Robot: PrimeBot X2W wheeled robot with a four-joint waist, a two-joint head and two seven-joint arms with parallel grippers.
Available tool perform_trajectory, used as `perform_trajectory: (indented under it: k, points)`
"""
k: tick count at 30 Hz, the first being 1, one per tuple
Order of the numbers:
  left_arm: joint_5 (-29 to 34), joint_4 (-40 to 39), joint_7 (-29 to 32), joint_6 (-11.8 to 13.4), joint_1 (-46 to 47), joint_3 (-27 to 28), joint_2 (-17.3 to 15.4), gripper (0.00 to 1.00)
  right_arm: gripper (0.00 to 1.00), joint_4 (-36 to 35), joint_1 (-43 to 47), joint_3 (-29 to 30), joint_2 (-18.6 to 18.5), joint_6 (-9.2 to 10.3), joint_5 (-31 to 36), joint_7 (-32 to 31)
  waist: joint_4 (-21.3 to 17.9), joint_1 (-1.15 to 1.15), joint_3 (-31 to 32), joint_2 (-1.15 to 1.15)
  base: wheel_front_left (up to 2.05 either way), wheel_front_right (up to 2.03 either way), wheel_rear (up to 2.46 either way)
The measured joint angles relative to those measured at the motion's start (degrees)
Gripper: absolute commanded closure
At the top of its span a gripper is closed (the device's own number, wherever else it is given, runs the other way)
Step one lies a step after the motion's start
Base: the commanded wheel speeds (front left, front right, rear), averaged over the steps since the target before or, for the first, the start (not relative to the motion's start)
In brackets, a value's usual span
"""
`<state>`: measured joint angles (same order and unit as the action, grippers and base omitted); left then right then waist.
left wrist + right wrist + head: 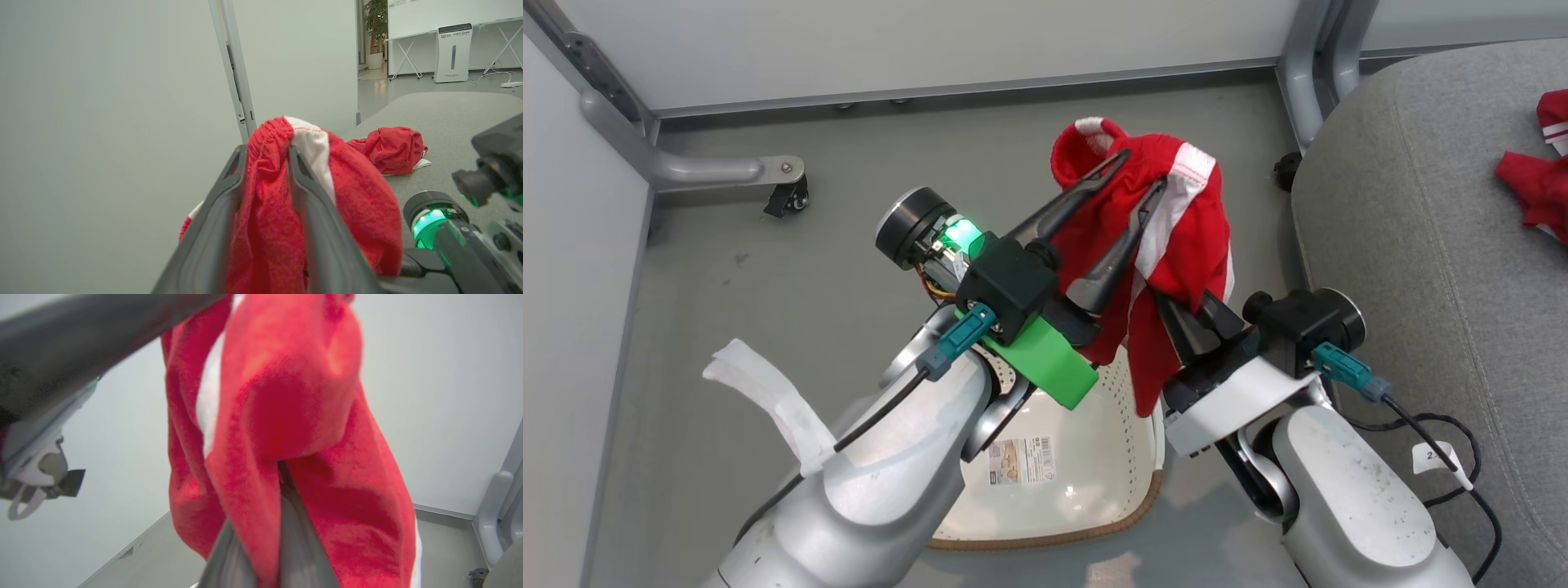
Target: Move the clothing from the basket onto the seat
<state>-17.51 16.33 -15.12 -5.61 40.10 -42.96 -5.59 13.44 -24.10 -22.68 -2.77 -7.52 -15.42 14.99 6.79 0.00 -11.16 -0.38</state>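
hanging lengthwise downward, red shorts (1176, 245) pinched in right claw (282, 486); left claw (1142, 171) half-open around waistband.

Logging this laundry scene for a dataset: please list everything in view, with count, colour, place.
shorts: one, red with white stripe, held up above the basket
bunched garment: one, red with white trim, on the seat
basket: one, cream-white, brown rim, on the floor under the arms
label: one, pale, inside the basket
seat: one, grey, at the robot's right
potted plant: one, green, distant room
left end effector: one, dark, fingers parted around the shorts' waistband
right end effector: one, dark, shut on the shorts' lower cloth
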Motion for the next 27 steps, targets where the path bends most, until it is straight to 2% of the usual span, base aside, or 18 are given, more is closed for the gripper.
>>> perform_trajectory:
  k: [17, 27]
  points:
    - [0.7, 0.8, 0.0, -0.5, -0.6, -0.3, 0.4, 0.00, 1.00, -0.8, 0.0, 1.8, 0.0, 0.00, 0.0, 0.0, -0.9, 0.00, -0.1, 0.00, 0.00, 0.00, 0.00]
    - [0.8, 1.5, 0.0, -0.8, -0.7, -1.1, -0.1, 0.00, 1.00, -1.9, 1.1, 5.1, 0.0, 0.00, 0.6, 0.0, -3.9, 0.00, -0.5, 0.00, 0.00, 0.00, 0.00]
